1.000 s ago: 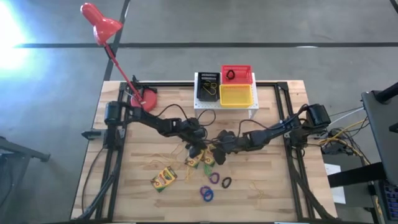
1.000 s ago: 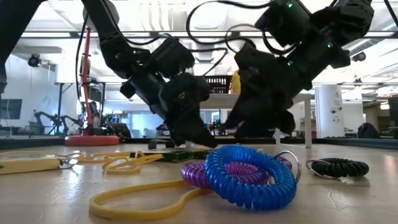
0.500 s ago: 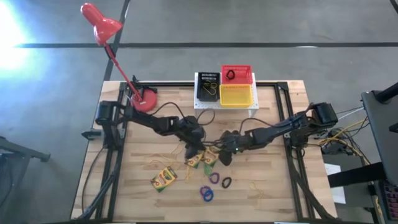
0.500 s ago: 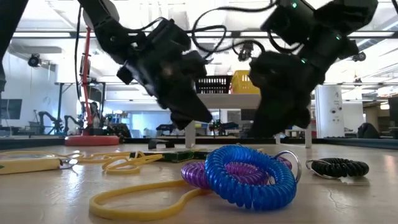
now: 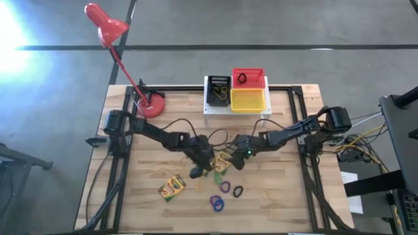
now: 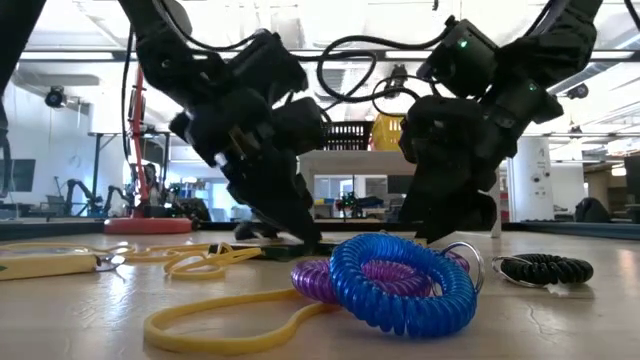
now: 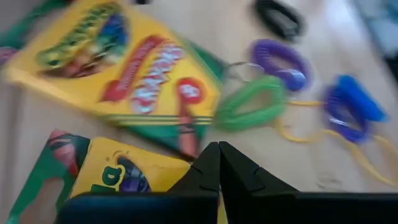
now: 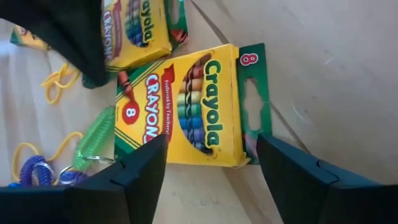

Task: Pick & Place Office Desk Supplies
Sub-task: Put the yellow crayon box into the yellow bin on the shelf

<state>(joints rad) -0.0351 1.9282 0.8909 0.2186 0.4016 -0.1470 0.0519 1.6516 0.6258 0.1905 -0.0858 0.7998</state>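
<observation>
Three flat yellow-and-green crayon boxes lie flat on the wooden table: one apart (image 5: 172, 187) and two side by side (image 5: 208, 167) (image 5: 223, 163). Blue (image 6: 405, 285), purple (image 6: 318, 280) and black (image 6: 545, 268) elastic rings and a yellow rubber band (image 6: 230, 320) lie near the front edge. My left gripper (image 5: 198, 170) is shut, its tip down at the corner of one box (image 7: 118, 177). My right gripper (image 8: 211, 158) is open, hovering over the neighbouring box (image 8: 193, 106), a finger on either side of it in that view. A green ring (image 7: 252, 102) lies beside the boxes. My left gripper comes slanting down from the table's left with shut fingertips (image 7: 217, 155) at the corner of the crayon box (image 7: 155, 171). The fingers hide the spot itself, so I cannot tell whether they touch the box.
At the far edge a white stand (image 5: 222, 108) carries a black bin (image 5: 219, 91), a red bin (image 5: 249, 78) and a yellow bin (image 5: 248, 100). A red desk lamp's base (image 5: 151, 103) stands at the far left. More yellow bands (image 5: 271, 199) lie near the front right.
My left gripper has lifted briefly, moved toward the table's near edge and come down again at a crayon box. My right gripper has stayed over the middle boxes, dropping slightly. The boxes and rings lie where they were.
</observation>
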